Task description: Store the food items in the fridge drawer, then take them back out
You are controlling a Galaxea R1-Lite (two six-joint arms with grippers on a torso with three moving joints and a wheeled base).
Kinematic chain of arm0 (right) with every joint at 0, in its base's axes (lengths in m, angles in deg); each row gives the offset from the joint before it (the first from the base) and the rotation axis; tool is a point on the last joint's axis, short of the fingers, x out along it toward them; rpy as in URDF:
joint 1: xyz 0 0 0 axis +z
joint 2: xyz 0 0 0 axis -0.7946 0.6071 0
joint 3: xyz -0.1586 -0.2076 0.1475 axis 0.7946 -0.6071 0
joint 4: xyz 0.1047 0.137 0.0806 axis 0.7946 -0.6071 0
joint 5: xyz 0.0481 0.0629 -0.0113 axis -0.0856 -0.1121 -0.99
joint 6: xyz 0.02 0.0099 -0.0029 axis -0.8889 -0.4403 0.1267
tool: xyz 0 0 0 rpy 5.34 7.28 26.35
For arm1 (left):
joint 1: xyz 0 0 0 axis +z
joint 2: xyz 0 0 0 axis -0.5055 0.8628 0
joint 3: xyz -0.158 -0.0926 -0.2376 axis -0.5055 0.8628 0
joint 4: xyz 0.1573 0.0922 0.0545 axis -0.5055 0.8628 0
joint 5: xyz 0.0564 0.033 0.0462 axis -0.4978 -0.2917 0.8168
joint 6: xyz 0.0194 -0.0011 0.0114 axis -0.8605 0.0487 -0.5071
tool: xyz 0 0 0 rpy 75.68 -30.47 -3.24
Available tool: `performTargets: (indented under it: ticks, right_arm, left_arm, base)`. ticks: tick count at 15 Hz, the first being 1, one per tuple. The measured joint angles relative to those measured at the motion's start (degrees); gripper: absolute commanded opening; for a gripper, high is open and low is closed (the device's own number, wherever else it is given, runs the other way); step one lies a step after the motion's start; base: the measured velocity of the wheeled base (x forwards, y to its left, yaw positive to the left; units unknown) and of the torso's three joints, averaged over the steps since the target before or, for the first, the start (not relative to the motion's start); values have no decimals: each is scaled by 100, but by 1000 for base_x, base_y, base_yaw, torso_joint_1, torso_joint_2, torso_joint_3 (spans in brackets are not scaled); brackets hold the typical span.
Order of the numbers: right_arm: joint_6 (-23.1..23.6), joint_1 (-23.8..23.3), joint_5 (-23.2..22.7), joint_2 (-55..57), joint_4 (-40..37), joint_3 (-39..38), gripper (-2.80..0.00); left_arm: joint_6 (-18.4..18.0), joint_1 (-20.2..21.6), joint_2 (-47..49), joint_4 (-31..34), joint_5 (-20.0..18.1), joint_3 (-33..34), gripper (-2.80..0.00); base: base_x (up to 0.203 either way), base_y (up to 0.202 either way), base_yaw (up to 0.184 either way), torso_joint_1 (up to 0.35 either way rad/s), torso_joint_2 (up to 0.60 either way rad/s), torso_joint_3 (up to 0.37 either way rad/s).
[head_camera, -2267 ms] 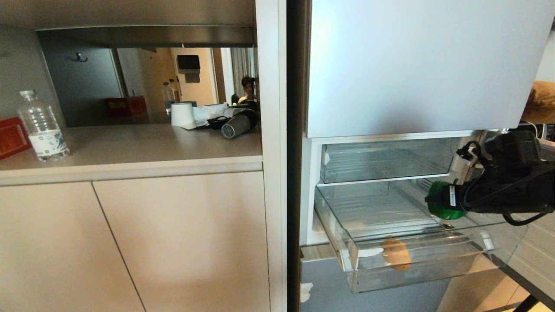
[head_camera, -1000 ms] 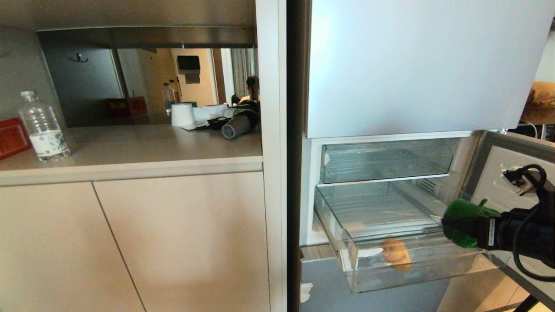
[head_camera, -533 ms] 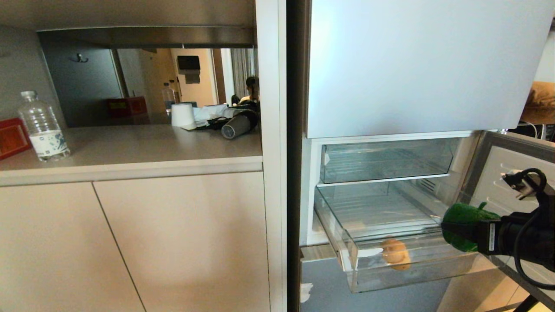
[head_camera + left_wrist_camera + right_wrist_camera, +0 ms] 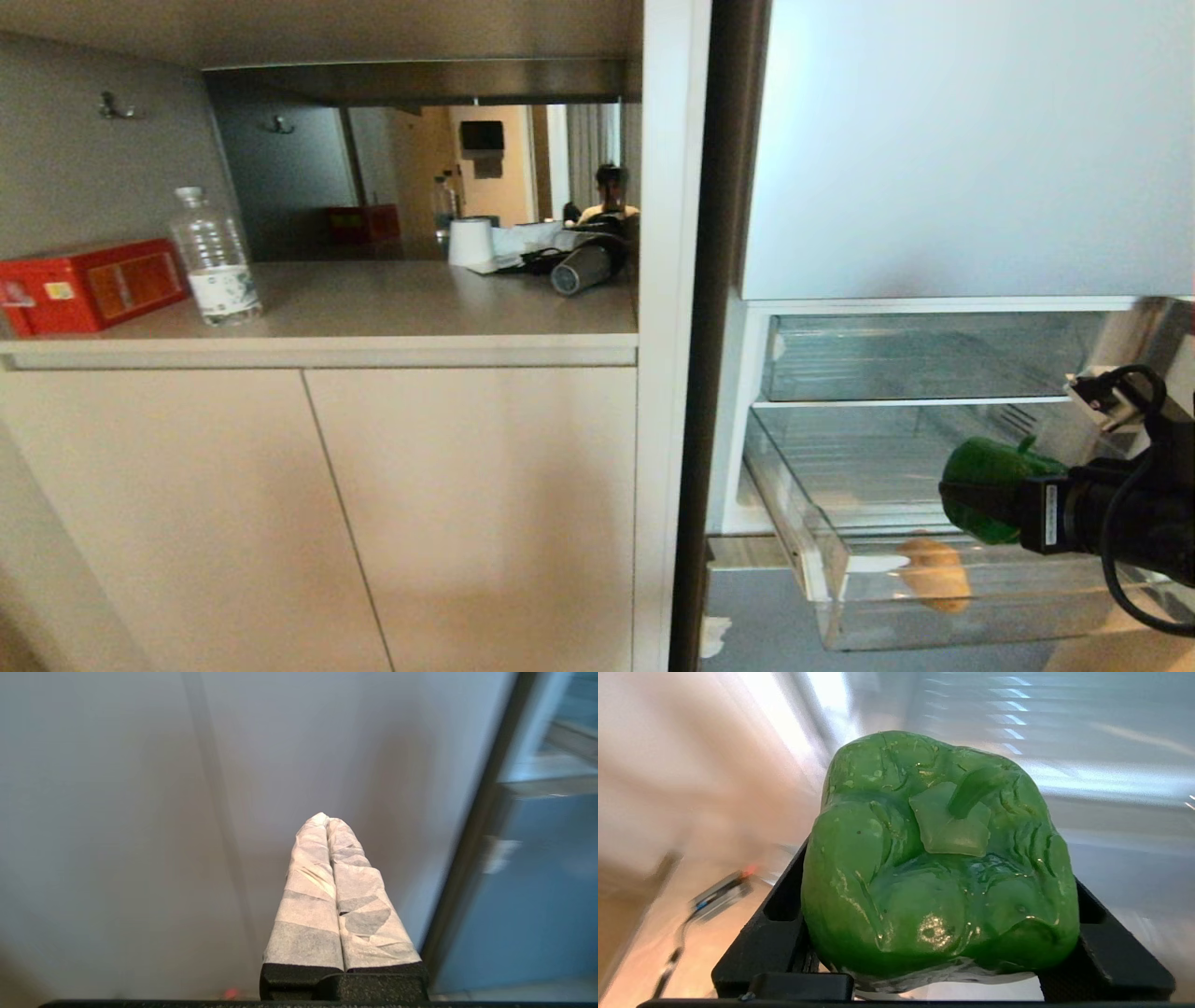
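Observation:
My right gripper (image 4: 976,499) is shut on the glossy green bell pepper (image 4: 994,467), which hangs over the right part of the pulled-out clear fridge drawer (image 4: 794,523). Seen from the right wrist, the pepper (image 4: 938,858) fills the space between the black jaws, stem side up. The tan potato (image 4: 934,574) lies inside the drawer against its front wall, beside a small white sticker. My left gripper (image 4: 327,820) is shut and empty, its white-wrapped fingers pressed together in front of a plain pale cabinet front.
A second clear drawer (image 4: 915,355) sits shut above, under the grey upper fridge door (image 4: 962,140). On the counter to the left stand a red box (image 4: 89,285), a water bottle (image 4: 215,261), a paper roll (image 4: 471,241) and a hair dryer (image 4: 579,271). A person (image 4: 609,191) shows far behind.
The whole picture has shifted to the right, so the camera has moved. Before that, my right gripper drew back to the right from above the drawer, still holding the pepper.

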Motion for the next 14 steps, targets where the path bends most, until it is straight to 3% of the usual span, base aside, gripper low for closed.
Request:
performTargets:
  ticks: [10,14]
  right_arm:
    - [-23,719,39,-136,0,-11,-280]
    - [-32,1091,37,-316,0,-74,-280]
  left_arm:
    - [-1,0,0,0,2,0,-280]
    - [2,0,0,-2,0,0,-280]
  base:
    - [3,-9,168,2,1,3]
    - [1,-1,20,-1,1,0]
